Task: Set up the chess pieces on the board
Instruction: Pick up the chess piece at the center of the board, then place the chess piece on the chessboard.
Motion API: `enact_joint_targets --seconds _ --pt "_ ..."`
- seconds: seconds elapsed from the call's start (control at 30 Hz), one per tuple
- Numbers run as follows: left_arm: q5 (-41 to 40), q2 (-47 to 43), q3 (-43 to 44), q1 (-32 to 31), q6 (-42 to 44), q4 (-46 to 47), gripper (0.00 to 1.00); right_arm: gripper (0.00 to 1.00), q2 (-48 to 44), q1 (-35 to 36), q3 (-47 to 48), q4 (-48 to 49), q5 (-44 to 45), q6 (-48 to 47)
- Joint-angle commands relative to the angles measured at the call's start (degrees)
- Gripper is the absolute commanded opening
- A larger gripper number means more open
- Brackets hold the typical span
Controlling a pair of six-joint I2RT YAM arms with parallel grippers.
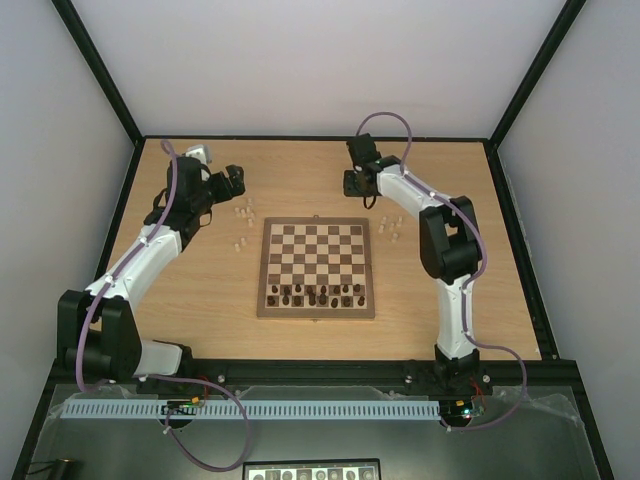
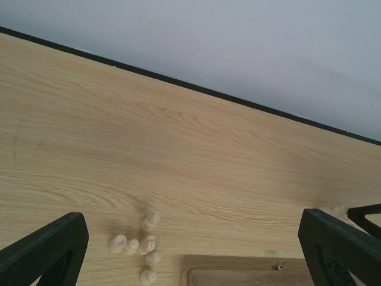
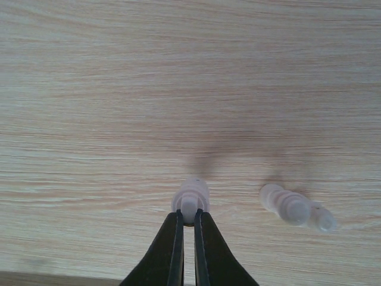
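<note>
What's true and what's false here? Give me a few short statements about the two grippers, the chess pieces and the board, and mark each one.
1. The right gripper is shut on a pale chess piece. True.
2. The left gripper holds a dark piece. False: it is open and empty, over the table.
3. The dark pieces stand on the near rows of the board. True.
4. Pale pieces fill the board's far rows. False: those rows are bare, and the pale pieces lie on the table to either side of the board.
</note>
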Motion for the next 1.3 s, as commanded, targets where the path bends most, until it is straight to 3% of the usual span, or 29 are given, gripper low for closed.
enact_joint_targets --seconds 0.0,0.7,1.27 --pt "-0.6 0.1 1.4 -0.1 0.3 0.6 0.99 0.02 -0.9 1.1 1.6 -1.4 0.0 -0.9" --pt "-0.5 -3.3 -0.2 -0.3 -1.2 -1.7 0.99 0.03 -11.2 11.1 -4.2 -7.3 3.2 0.0" --pt "-0.2 -8.2 -4.8 -1.0 -2.5 -2.5 1.00 0.03 -14.2 15.8 -7.9 -8.2 -0.6 1.1"
